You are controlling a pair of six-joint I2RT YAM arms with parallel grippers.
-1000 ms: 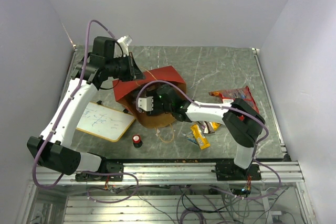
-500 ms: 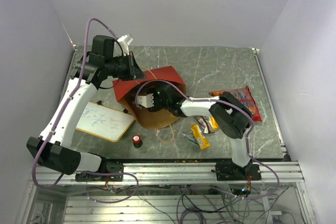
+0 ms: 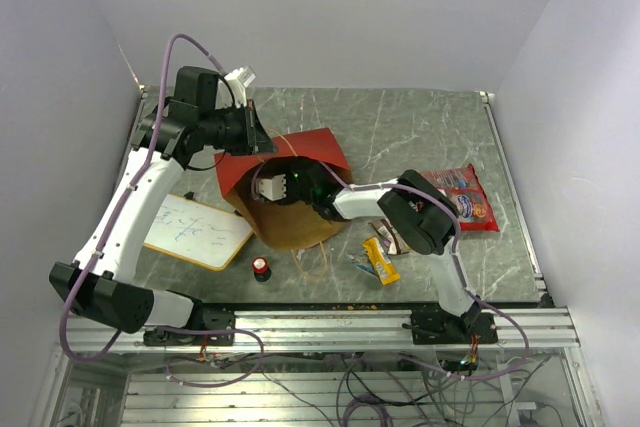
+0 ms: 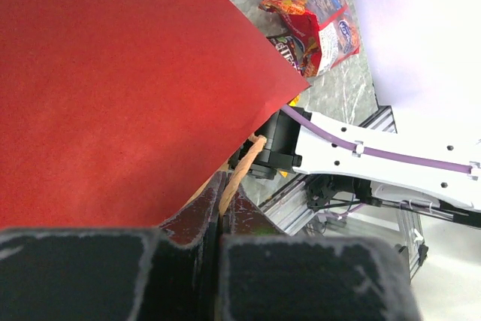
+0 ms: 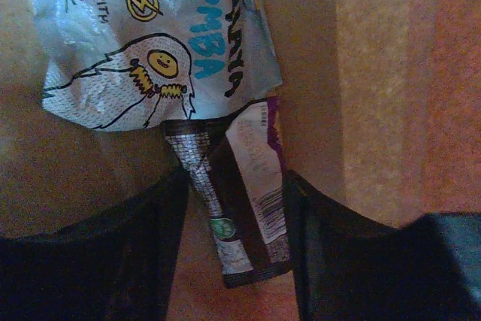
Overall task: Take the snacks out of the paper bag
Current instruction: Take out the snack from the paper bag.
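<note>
Over the last second the right arm's elbow swung toward 9 o'clock and its wrist slid deeper into the red boxy paper bag with brown kraft inside (image 3: pixel 312 147). The bag lay on its side left of the middle of the bench (image 3: pixel 430 122), mouth toward 5 o'clock. Inside, a purple-and-brown wrapped bar (image 5: pixel 244 155) sat between the fingers of the right pincer (image 5: pixel 234 212), with a pale blue-and-white packet (image 5: pixel 150 35) at its 11 o'clock. The fingers flanked the bar closely, but they were not yet clenched on it. The left pincer (image 4: pixel 219 208) was clenched on the thin string handle (image 4: pixel 240 167) at the bag's 11 o'clock corner. A flat red chip bag (image 3: pixel 460 192) and a yellow bar (image 3: pixel 380 259) lay outside at its 3 and 4 o'clock. The step in hand looked like fetching the purple bar. The next move likely called for a firm grip and a straight pull out through the mouth.
</note>
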